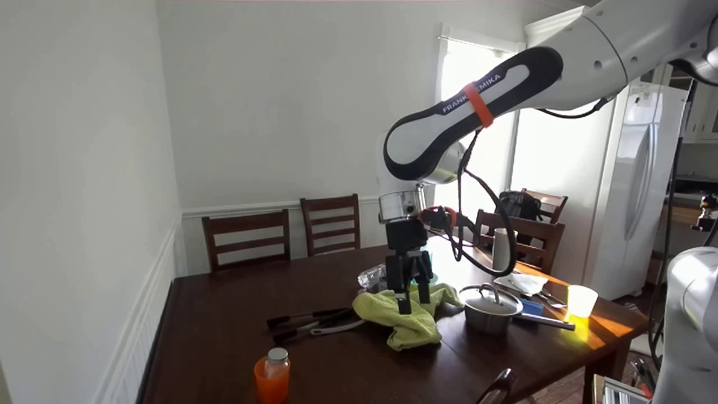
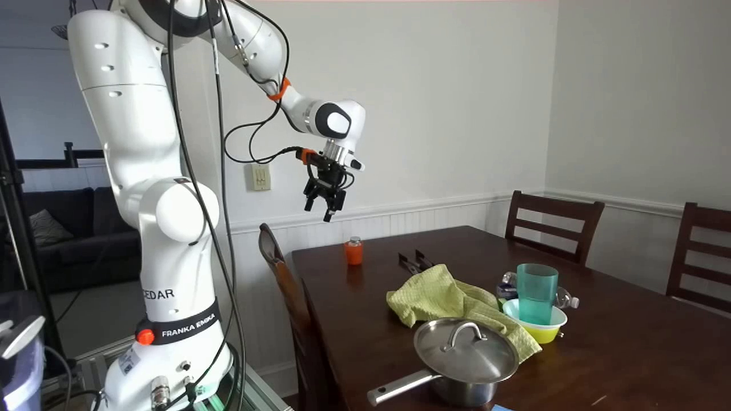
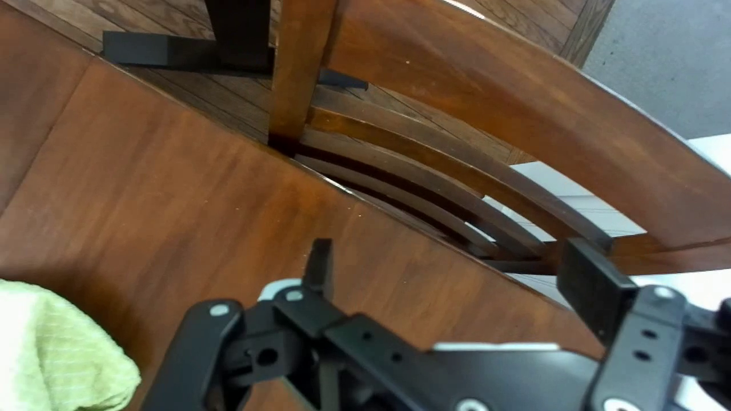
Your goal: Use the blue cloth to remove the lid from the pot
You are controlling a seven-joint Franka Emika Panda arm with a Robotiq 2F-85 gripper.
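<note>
The steel pot (image 1: 487, 321) stands on the dark table with its lid (image 1: 495, 302) on top; the pot (image 2: 465, 394) and lid (image 2: 485, 357) also show in an exterior view. The lid has a loop handle. A small flat blue piece (image 1: 532, 307) lies beside the pot, partly hidden by it; its blue edge (image 2: 501, 407) shows at the bottom of an exterior view. I cannot tell whether it is cloth. My gripper (image 2: 318, 212) is open and empty, high above the table's chair side, away from the pot. In the wrist view the fingers (image 3: 448, 268) are wide apart over bare wood.
A yellow-green towel (image 2: 437, 294) lies crumpled against the pot and shows in the wrist view (image 3: 68, 354). Black-handled utensils (image 1: 314, 324), an orange cup (image 1: 272, 381), a teal cup (image 2: 537, 291) in a bowl and a yellow cup (image 1: 582, 301) stand around. A chair (image 3: 502, 97) borders the table edge.
</note>
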